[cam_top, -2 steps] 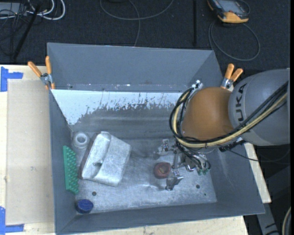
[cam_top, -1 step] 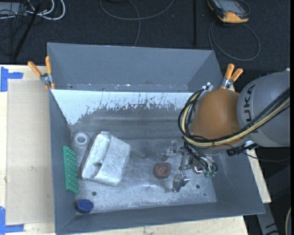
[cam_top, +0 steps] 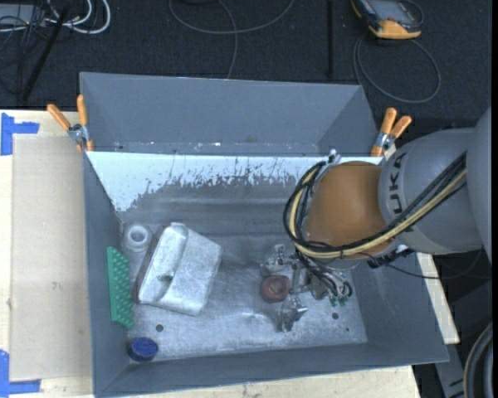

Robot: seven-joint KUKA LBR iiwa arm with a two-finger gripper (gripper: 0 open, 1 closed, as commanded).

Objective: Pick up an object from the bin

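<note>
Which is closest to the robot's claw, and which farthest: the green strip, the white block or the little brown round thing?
1. Brown round thing: right beside the gripper, on the bin floor.
2. White block: left of the bin's middle in the camera view.
3. Green strip: by the bin's left wall, beyond the block.

White block [cam_top: 179,269], green strip [cam_top: 119,287], blue cap [cam_top: 142,349] lie left.

Small round reddish-brown obj [cam_top: 274,288]; on bin [cam_top: 232,123] floor, right of ctr; just beside gripper [cam_top: 294,302].
</note>
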